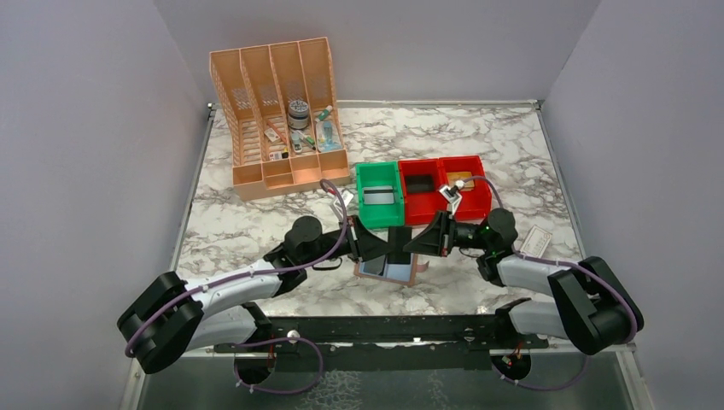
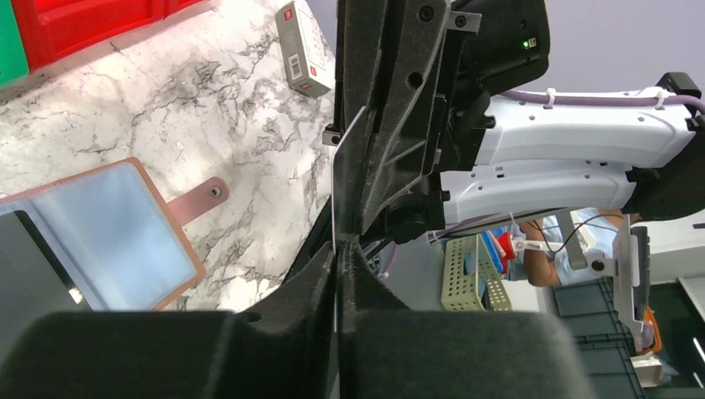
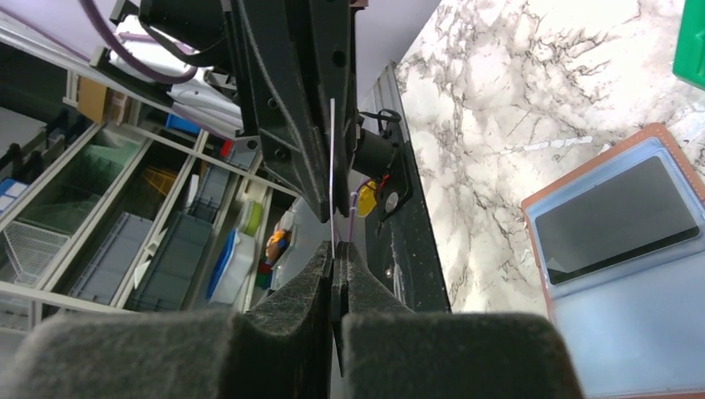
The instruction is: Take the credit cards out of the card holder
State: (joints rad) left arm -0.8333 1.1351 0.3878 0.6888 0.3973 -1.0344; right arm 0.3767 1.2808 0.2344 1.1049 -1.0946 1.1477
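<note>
Both are clamping tight on one dark card (image 1: 399,239): left gripper (image 2: 337,253) pinching one end, right gripper (image 3: 335,253) the other. Wallet (image 3: 640,324) is lying open just below the jaws, second card (image 3: 615,218) sitting inside.

A white marble-patterned tabletop (image 1: 256,231) with grey veins. At the back left stands a peach-coloured slotted file organiser (image 1: 277,120); its compartments hold small items that are too small to identify. Near the middle, three open plastic bins sit side by side in a row: a green bin (image 1: 362,195) on the left, then a red bin (image 1: 420,165) and a second red bin (image 1: 461,161). In front of the bins, a brown card holder (image 1: 393,272) lies open and flat, with its pale blue-grey inside facing up and its snap tab (image 2: 199,199) stretched out on the marble. A small white box (image 1: 535,240) with a red mark lies well apart, at the right.
</note>
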